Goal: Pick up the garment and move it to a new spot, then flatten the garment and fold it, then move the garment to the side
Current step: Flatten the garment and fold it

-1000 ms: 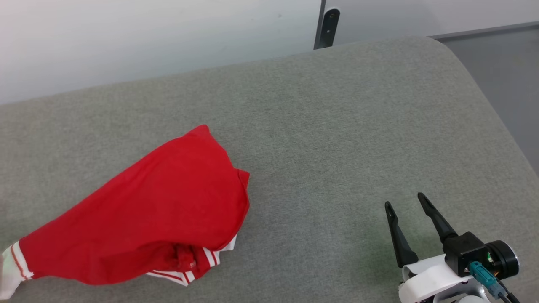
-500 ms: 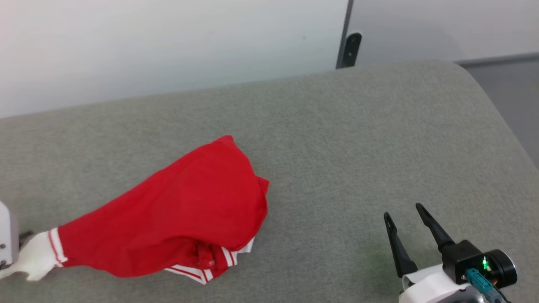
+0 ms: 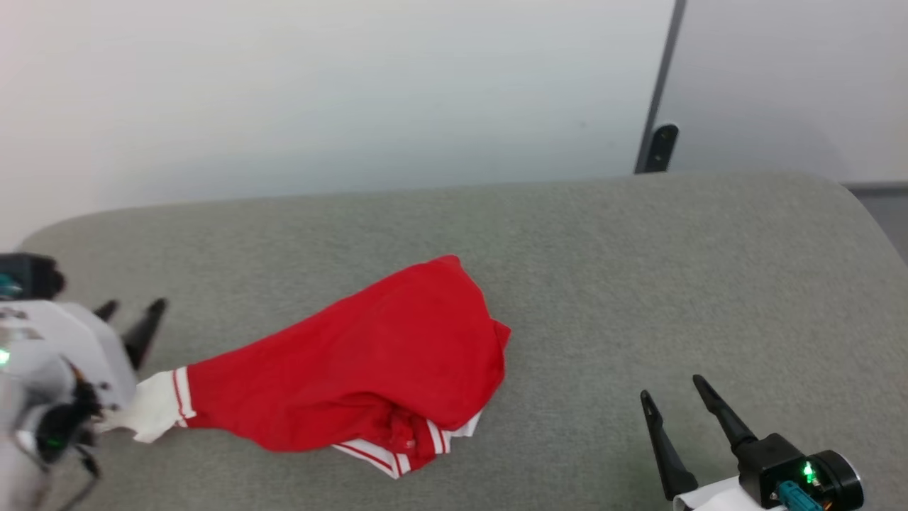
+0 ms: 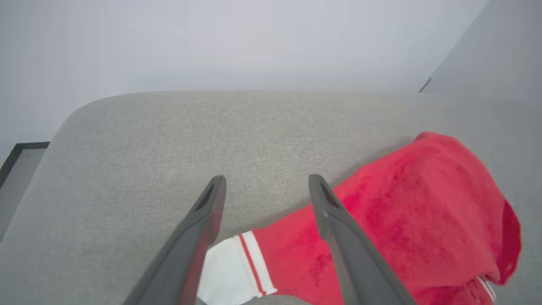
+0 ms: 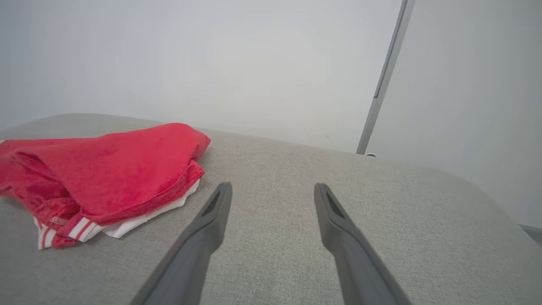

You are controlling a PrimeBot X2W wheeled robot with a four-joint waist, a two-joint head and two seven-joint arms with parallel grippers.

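Note:
The garment (image 3: 355,369) is a red jersey lying crumpled on the grey cushioned surface (image 3: 638,284), a white sleeve with red stripes stretched out to the left. My left gripper (image 3: 131,308) stands open just above that sleeve end, holding nothing. In the left wrist view the left gripper (image 4: 266,184) has its fingers spread, and the garment (image 4: 415,212) lies beneath and to the right of them. My right gripper (image 3: 674,387) is open at the lower right, well apart from the cloth. In the right wrist view the right gripper (image 5: 273,188) is empty and the garment (image 5: 106,169) lies to its left.
A pale wall (image 3: 319,92) rises behind the cushioned surface, with a dark vertical strip (image 3: 656,135) at the right. The surface rounds off at its far right corner (image 3: 851,206) and far left corner (image 3: 42,234). Bare grey fabric stretches between the garment and my right gripper.
The left gripper has opened and let go of the white sleeve, which now lies on the surface. The head camera has swung left and up, shifting the whole picture rightward.

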